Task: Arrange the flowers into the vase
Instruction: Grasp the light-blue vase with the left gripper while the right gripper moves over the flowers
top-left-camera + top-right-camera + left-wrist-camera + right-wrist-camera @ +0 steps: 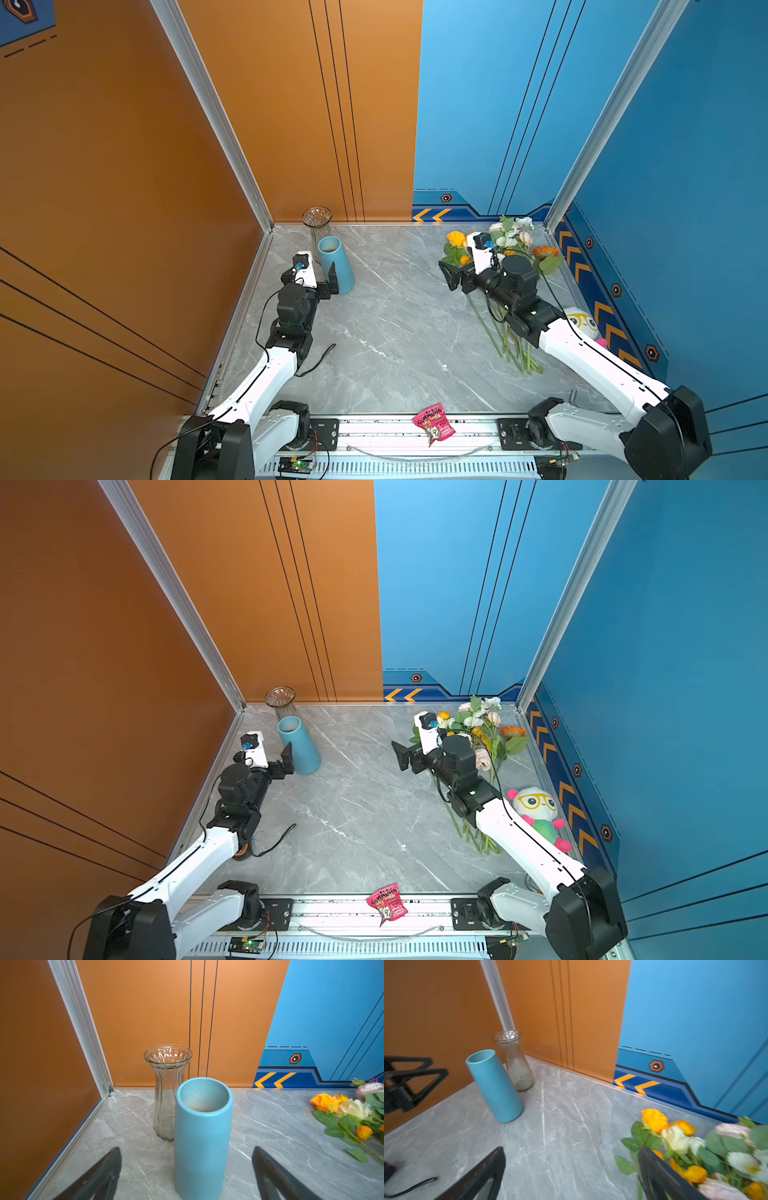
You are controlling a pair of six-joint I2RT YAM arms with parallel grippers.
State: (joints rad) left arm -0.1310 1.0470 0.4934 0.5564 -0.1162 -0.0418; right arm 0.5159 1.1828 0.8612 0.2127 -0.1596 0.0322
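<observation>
The flowers point(510, 237) point(484, 725) lie flat on the gray table point(395, 332) at its far right side, blooms toward the back wall and green stems running toward the near edge. The right arm crosses over the bunch, so its middle is hidden in both top views, and how many stems there are cannot be counted. In the right wrist view the blooms point(679, 1140) are blurred and cut off at the frame edge. The right gripper point(446, 276) point(571, 1150) hangs just beside the yellow blooms with its jaws spread wide and nothing between them; 1 of its fingers point(658, 1178) covers part of the bunch in that view. The left gripper point(316, 272) point(187, 1150) is also spread wide and empty, facing the blue vase point(336, 266) point(201, 1136), which stands upright just in front of it. Only the tips of its fingers point(99, 1172) show in the left wrist view, and whether 1 touches the vase cannot be told. The glass vase point(318, 226) point(167, 1093) stands just behind the blue one in the far left corner, its lower part hidden by it. Both vases hold nothing. A plush toy point(536, 808) sits by the right wall, largely hidden behind the arm in a top view point(582, 322). A pink snack packet point(434, 428) lies on the near rail.
</observation>
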